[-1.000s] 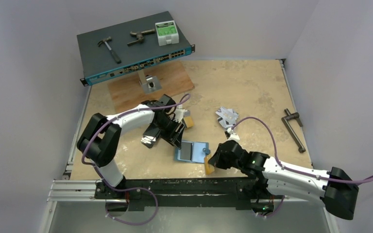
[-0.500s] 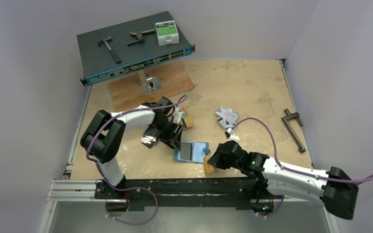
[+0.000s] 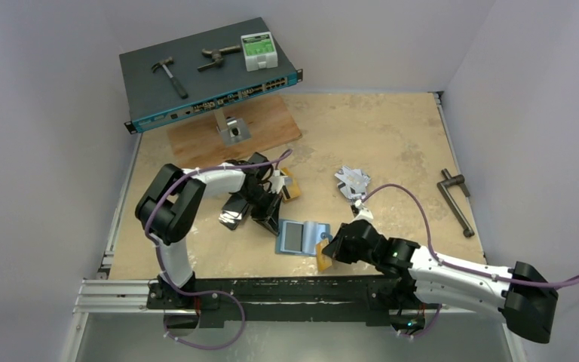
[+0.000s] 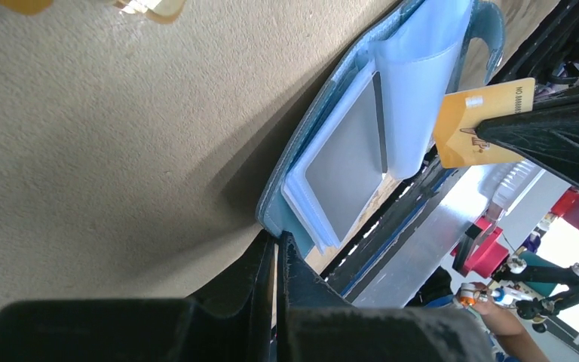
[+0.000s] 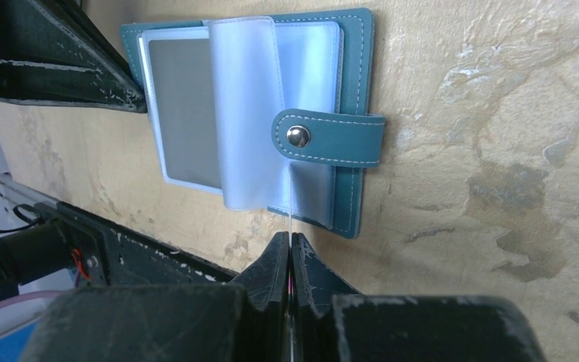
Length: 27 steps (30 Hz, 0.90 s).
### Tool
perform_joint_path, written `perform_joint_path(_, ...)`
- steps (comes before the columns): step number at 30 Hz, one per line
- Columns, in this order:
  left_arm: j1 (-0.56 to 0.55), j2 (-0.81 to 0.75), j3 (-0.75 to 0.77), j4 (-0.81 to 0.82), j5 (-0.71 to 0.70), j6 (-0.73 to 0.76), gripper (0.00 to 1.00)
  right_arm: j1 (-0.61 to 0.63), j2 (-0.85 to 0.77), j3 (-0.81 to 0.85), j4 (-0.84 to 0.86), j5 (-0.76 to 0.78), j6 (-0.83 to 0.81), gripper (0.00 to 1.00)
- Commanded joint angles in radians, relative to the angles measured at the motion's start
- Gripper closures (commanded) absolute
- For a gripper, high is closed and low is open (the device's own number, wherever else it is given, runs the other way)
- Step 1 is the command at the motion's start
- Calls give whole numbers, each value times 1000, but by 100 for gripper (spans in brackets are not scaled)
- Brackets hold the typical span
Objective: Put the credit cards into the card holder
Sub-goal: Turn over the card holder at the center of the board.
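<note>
Beige stone-patterned desk (image 3: pixel 392 143) lies under both arms. Left tool (image 4: pixel 275 245), fingers together, touches the edge of the open teal-blue folding card holder (image 5: pixel 354 68). Right tool (image 5: pixel 289 249) is clamped on the thin gold-orange plastic card (image 4: pixel 482 121) just beside the holder. The card is probably stiff and slippery, best held at its end.

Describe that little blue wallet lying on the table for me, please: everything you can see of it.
The card holder is teal, leather-looking with pale stitching, lying open and flat on the tan table near its front edge. Clear plastic sleeves fan from its middle; one holds a grey card. A strap with a silver snap lies folded over it. The left gripper meets one corner with closed tips.
</note>
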Motion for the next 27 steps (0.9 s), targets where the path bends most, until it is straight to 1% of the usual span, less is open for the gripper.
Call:
perform_joint_path(1, 6, -50, 29, -9, -15, 2, 100, -2, -98, -5, -78, 48, 33, 100)
perform_joint_path(3, 5, -60, 31, -13, -23, 6, 100, -2, -145, -20, -101, 61, 46, 100)
perform_joint_path(6, 5, -66, 33, -19, -34, 17, 100, -2, -171, -33, -108, 65, 55, 100)
perform_joint_path(10, 6, -71, 33, -22, -40, 25, 100, -2, -117, -22, -97, 59, 42, 100)
perform_joint_path(11, 6, -72, 33, -1, -43, 27, 100, -3, -101, -13, -103, 59, 36, 100)
perform_joint_path(13, 6, -75, 32, -24, -45, 30, 100, -3, -81, 4, -114, 64, 25, 100)
perform_joint_path(18, 5, -84, 32, -29, -53, 39, 100, -2, -95, 5, -128, 79, 22, 100)
perform_joint_path(22, 5, -82, 33, -27, -44, 38, 100, -2, -73, -4, -80, 60, 15, 100)
perform_joint_path(27, 5, -80, 41, -32, -38, 48, 100, -2, 31, 3, 26, 25, -5, 100)
